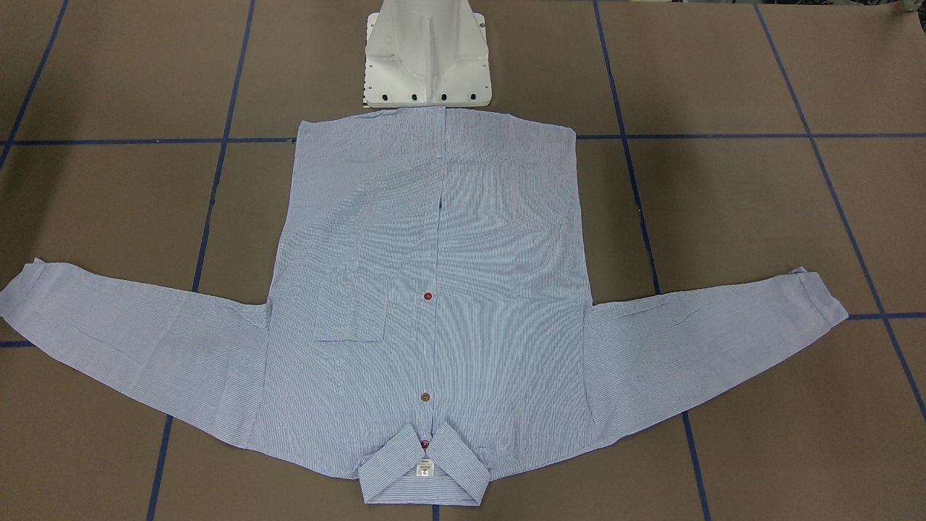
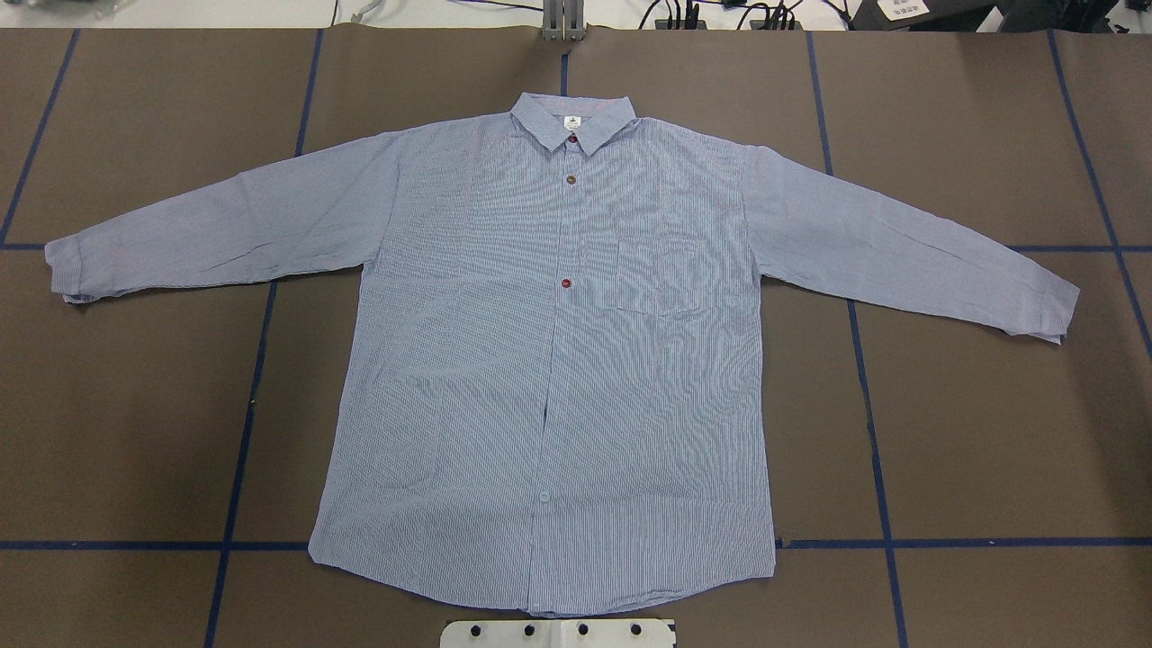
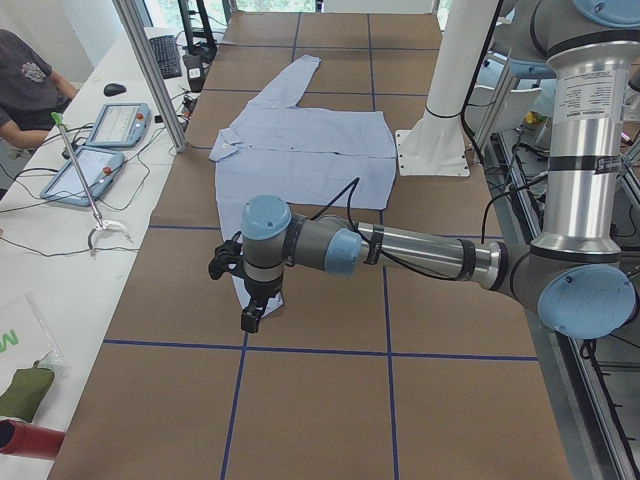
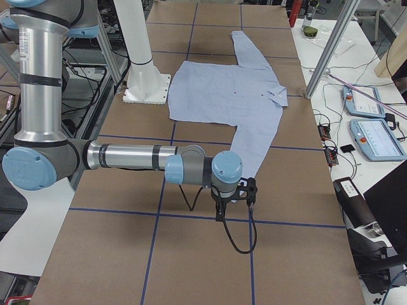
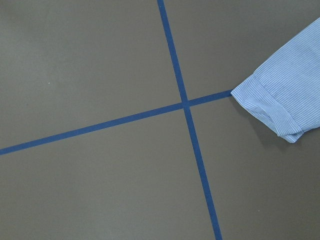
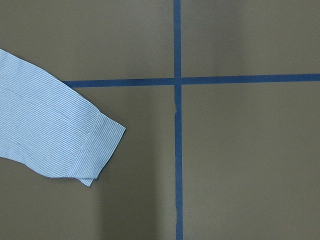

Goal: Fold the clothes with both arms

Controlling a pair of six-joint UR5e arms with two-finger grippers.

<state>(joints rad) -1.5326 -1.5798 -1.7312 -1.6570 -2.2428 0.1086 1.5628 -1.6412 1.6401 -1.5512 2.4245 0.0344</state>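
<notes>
The light blue-and-white striped shirt (image 2: pixel 558 360) lies flat and front up on the brown table, buttoned, both sleeves spread out, collar (image 1: pixel 423 474) at the far side from the robot. Neither arm shows in the overhead or front views. In the left side view my left gripper (image 3: pixel 250 318) hangs over the table by the near sleeve end. In the right side view my right gripper (image 4: pixel 222 208) hangs by the other sleeve end. Both are open. The wrist views show only a cuff each: left (image 5: pixel 280 100), right (image 6: pixel 90 150).
The white pedestal base (image 1: pixel 427 58) stands at the shirt's hem. Blue tape lines (image 2: pixel 243 432) grid the brown table. A side bench with tablets (image 3: pixel 115 125), cables and a seated person (image 3: pixel 20 80) runs along the far edge, behind aluminium posts (image 4: pixel 331 44).
</notes>
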